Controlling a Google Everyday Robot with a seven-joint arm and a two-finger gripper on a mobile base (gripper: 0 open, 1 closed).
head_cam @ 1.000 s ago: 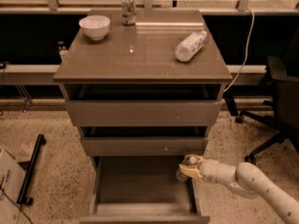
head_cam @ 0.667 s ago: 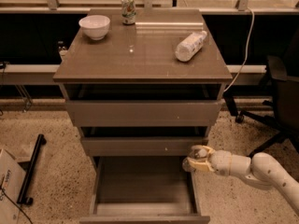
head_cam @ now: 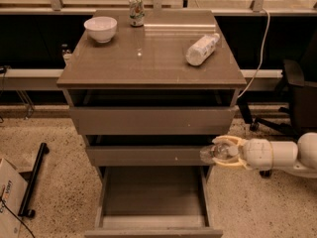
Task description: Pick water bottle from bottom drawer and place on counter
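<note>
The small clear water bottle (head_cam: 216, 151) is held sideways in my gripper (head_cam: 224, 152), bottom pointing left, at the right edge of the middle drawer front. The gripper's tan fingers (head_cam: 232, 141) are shut around the bottle. My white arm (head_cam: 277, 155) comes in from the right. The bottom drawer (head_cam: 153, 197) stands pulled open below, its tray bare. The brown counter (head_cam: 148, 58) is well above the gripper.
On the counter stand a white bowl (head_cam: 100, 29), a printed can (head_cam: 135, 10) and a larger white bottle (head_cam: 201, 49) lying on its side. A black office chair (head_cam: 297, 93) is at the right. A black bar (head_cam: 32, 180) lies on the floor at left.
The gripper with the bottle has risen out of the bottom drawer and moved right, from inside the drawer's right corner to beside the middle drawer front.
</note>
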